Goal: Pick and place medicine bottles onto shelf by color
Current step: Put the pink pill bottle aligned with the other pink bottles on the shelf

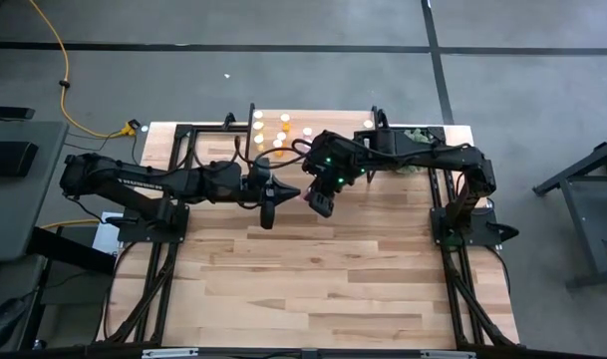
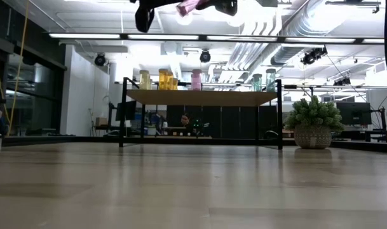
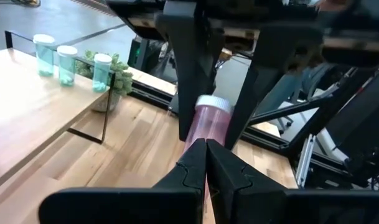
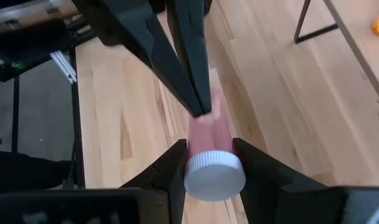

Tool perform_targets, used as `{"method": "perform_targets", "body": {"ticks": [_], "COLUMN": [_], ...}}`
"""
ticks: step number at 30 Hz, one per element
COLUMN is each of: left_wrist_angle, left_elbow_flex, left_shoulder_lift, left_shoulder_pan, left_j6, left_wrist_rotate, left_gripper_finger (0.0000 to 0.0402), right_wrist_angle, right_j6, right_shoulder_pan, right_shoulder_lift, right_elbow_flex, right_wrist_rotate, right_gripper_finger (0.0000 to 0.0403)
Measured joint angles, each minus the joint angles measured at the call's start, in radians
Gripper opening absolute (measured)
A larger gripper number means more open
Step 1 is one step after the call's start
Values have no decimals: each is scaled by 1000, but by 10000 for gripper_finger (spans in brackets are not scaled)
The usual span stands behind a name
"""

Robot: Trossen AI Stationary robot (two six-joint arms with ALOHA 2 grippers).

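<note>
A pink medicine bottle with a white cap hangs high above the table, in front of the shelf. My right gripper is shut on it. My left gripper is shut and level, coming from the table's left, with its tips right at the bottle's base end. Yellow, orange, pink and teal bottles stand upright on the shelf top. Three teal ones stand in a row near one end of it. My right gripper pinches the pink bottle's body just below the cap between its two fingers, one on each side. The fingers slant down and run along the bottle. The cap faces the wrist. The bottle is tilted and clear of the table. My left gripper's shut tips stand at the bottle's base end; I cannot tell whether they touch it.
A green plant ball in a woven pot sits at the shelf's right end. Black frame rails run along the table's left and right sides. The near half of the tabletop is bare wood.
</note>
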Motion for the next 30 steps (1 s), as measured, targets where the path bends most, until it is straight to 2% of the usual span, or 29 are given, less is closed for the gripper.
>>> {"method": "perform_targets", "body": {"ticks": [22, 25, 30], "left_wrist_angle": [-43, -91, -281], "left_elbow_flex": [-1, -2, -2], "left_shoulder_lift": [-2, -65, -204], "left_shoulder_pan": [1, 30, 95], "left_j6": [8, 25, 63], "left_wrist_rotate": [45, 50, 26], "left_gripper_finger": [0, 0, 0], "right_wrist_angle": [83, 57, 4], "right_j6": [-60, -85, -136], "right_shoulder_pan": [-4, -12, -49], "right_shoulder_lift": [0, -6, -29], "right_elbow_flex": [0, 0, 0], "right_wrist_rotate": [10, 53, 168], "right_gripper_finger": [108, 108, 108]}}
